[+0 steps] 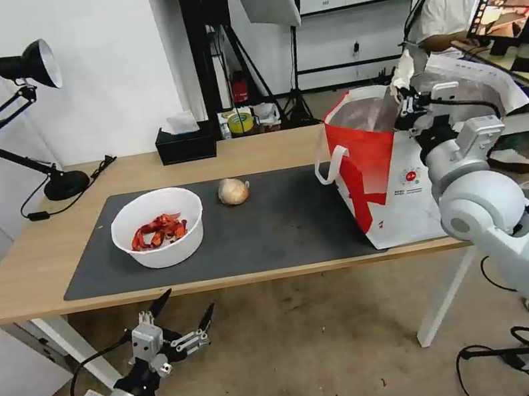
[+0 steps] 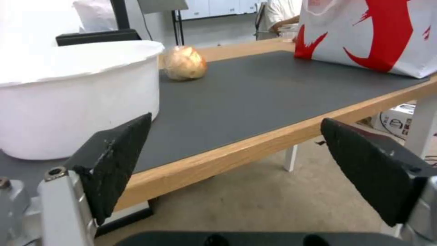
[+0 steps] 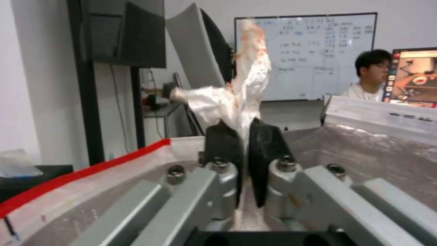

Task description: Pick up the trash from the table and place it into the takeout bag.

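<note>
Overhead, right pincer (image 1: pixel 403 102) pinching tissue wad (image 3: pixel 237 92) above takeout bag (image 1: pixel 375 172); left pincer (image 1: pixel 182 310) open wide in front of worktop (image 1: pixel 32 264).

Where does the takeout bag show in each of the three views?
Head view: takeout bag stands at the mat's right end, right claw over its mouth.
Left wrist view: red-and-white side, far across the mat.
Right wrist view: foil lining and red rim below the claw.
Shared landmark of the head and right wrist views: the red rim.
</note>
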Controlling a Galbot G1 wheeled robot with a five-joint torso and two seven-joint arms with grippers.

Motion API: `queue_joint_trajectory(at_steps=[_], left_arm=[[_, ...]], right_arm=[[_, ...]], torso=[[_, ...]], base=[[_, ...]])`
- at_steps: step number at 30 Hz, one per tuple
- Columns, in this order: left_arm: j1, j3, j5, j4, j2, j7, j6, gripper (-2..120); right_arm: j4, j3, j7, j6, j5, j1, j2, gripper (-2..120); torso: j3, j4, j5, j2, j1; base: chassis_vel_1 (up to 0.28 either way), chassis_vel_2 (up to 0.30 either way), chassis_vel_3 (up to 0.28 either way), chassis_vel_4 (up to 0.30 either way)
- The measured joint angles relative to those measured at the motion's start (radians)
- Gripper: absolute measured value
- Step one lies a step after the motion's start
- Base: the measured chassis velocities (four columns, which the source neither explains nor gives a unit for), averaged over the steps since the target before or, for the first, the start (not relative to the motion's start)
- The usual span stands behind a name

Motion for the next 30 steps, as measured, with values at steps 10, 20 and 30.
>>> queue_joint_trajectory(at_steps=[10,20,30], left_arm=[[-0.008,0.002,-0.002,0.0,0.007,0.001,0.002,100],[-0.008,0.0,-0.004,0.0,0.007,0.001,0.004,100],[-0.009,-0.006,-0.009,0.0,0.004,0.0,0.004,100]], right_arm=[[0.003,0.013,0.01,-0.028,0.028,0.007,-0.027,49],[0.0,0.001,0.01,-0.039,0.031,0.008,-0.021,82],[0.048,-0.021,-0.063,-0.009,0.1,0.023,-0.02,100]], torso=[[0.0,0.0,-0.0001,0.0,0.0],[0.0,0.0,-0.0001,0.0,0.0],[0.0,0.0001,-0.0003,0.0,0.0]], base=[[0.0,0.0,0.0,0.0],[0.0,0.0,0.0,0.0],[0.0,0.0,0.0,0.0]])
